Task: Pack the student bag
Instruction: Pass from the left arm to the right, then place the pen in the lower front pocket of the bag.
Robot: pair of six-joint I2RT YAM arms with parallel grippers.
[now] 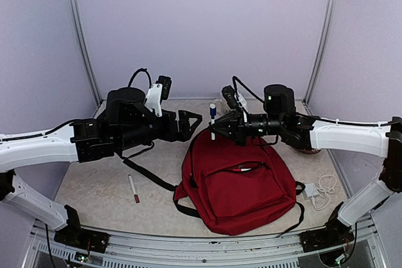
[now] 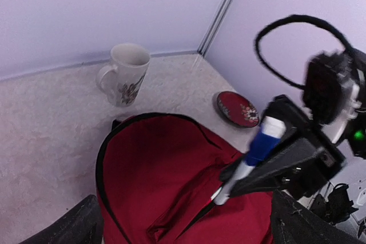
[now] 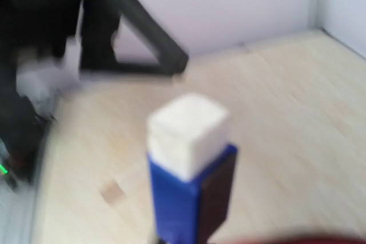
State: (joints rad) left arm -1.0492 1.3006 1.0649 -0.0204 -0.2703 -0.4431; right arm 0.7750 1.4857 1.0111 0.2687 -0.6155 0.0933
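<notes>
The bag (image 1: 242,186) lies flat on the surface (image 1: 94,183) between the two arms, front pocket up and its top toward the back wall. A black strap (image 1: 147,177) trails off its left side.

Above the bag's top edge, the right gripper (image 1: 217,127) is clenched on a marker (image 1: 212,119), which it holds nearly upright. The marker has a white body, and its top end has a blue band and a white tip. The left gripper (image 1: 193,127) hangs just left of the marker, above the bag's top left corner, with its fingers spread wide and nothing between them.

Left of the bag, a red-capped pen (image 1: 133,188) lies on the surface. Right of the bag are a white charger and its coiled cable (image 1: 320,191). Beyond the bag's top, the left wrist view shows a flowered mug (image 2: 124,75) and a red patterned dish (image 2: 236,108), both clear of the bag.
</notes>
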